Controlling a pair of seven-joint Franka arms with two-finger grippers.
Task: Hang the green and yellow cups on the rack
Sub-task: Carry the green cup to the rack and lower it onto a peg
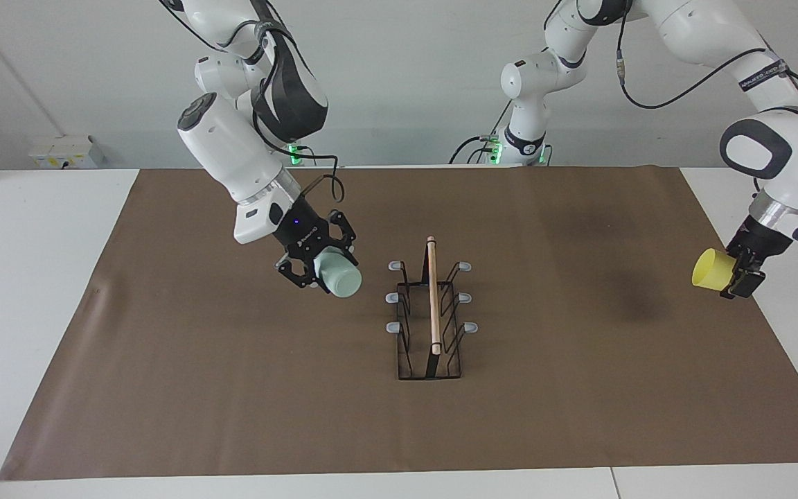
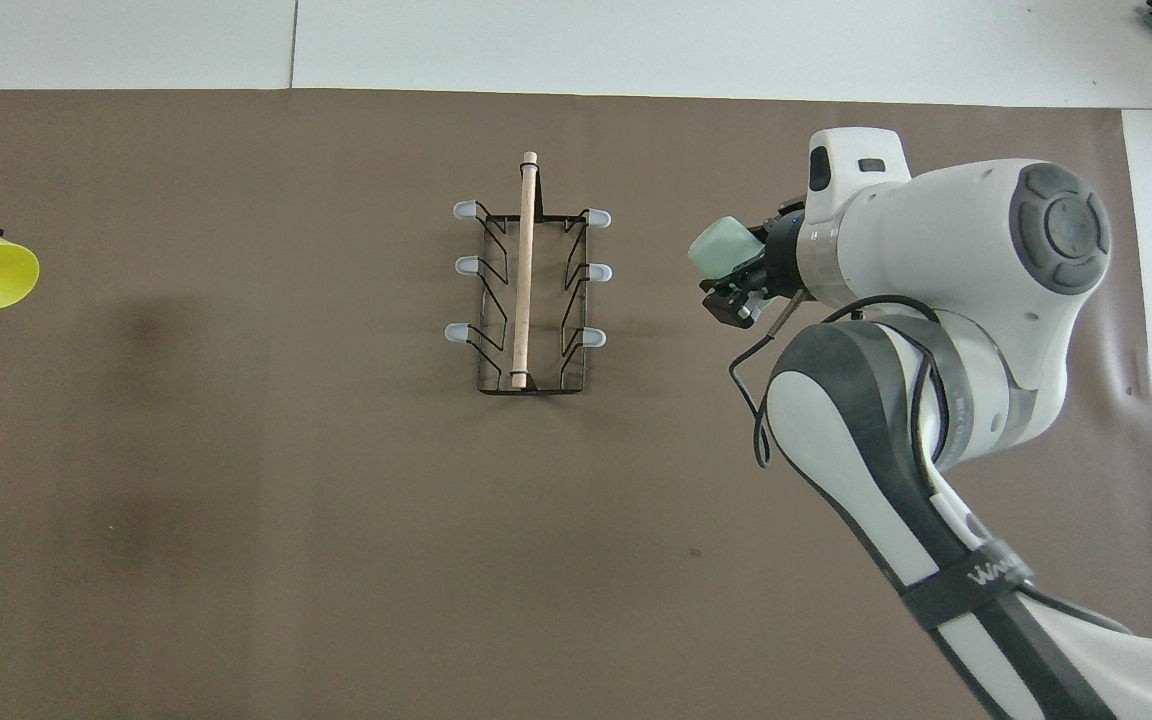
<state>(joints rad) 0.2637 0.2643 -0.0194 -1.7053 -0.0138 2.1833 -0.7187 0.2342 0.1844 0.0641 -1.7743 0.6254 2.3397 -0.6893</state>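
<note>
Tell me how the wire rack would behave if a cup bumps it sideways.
The rack is thin wire on a narrow base with a long wooden rod lying level along the top, so it is probably light and may slide or tip sideways. Its wire prongs might flex slightly.

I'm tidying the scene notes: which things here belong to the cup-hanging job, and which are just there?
Part of the job:
- green cup, held in the right hand, raised beside the rack
- yellow cup, held in the left hand, over the mat's edge at the left arm's end
- rack, all six prongs bare

Just there:
- brown mat
- white table
- wall box
</note>
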